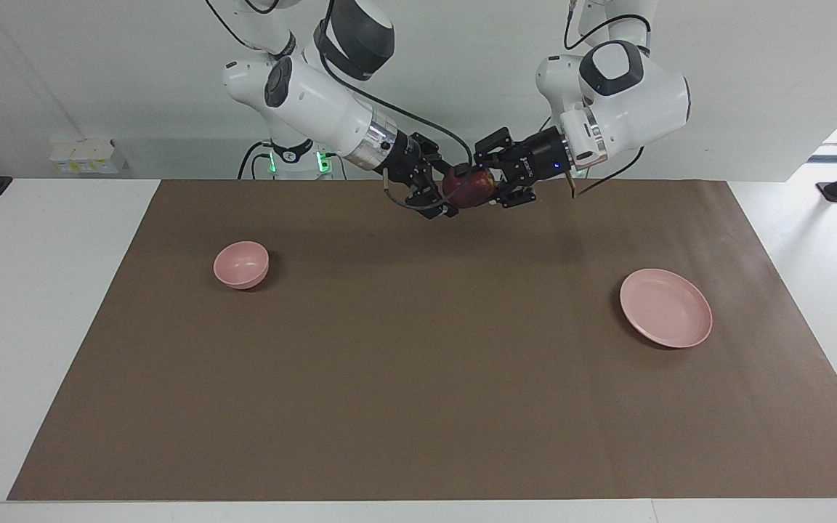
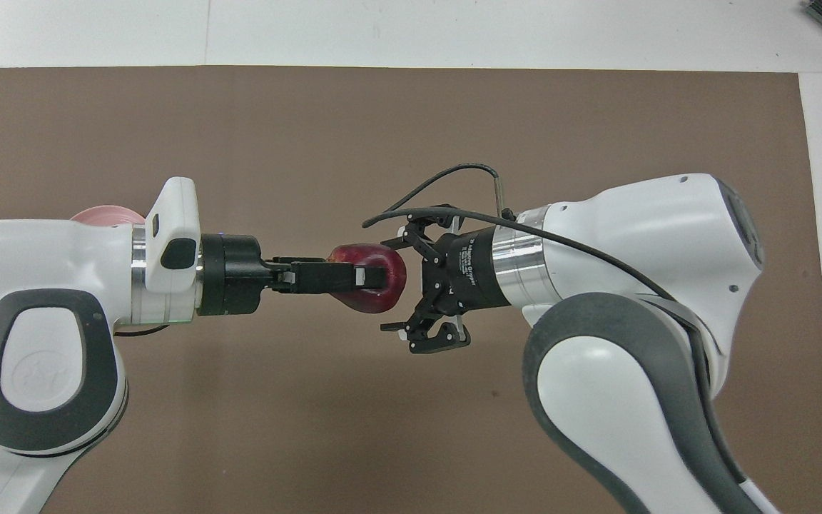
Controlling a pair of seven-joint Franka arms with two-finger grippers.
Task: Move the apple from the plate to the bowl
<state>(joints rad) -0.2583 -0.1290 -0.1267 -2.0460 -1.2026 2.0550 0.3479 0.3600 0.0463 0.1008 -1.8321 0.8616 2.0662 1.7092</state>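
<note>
The dark red apple (image 1: 466,190) (image 2: 381,294) hangs in the air over the brown mat, with my left gripper (image 1: 484,187) (image 2: 362,277) shut on it. My right gripper (image 1: 447,192) (image 2: 392,285) meets it head-on. It stands open, and its fingers reach around the apple's free end. The pink plate (image 1: 665,307) lies bare toward the left arm's end; in the overhead view only its rim (image 2: 100,213) peeks out past the left arm. The small pink bowl (image 1: 241,264) stands toward the right arm's end, hidden under the right arm in the overhead view.
A brown mat (image 1: 418,378) covers most of the white table (image 1: 41,305). Both arms slant downward over the strip of mat nearest the robots.
</note>
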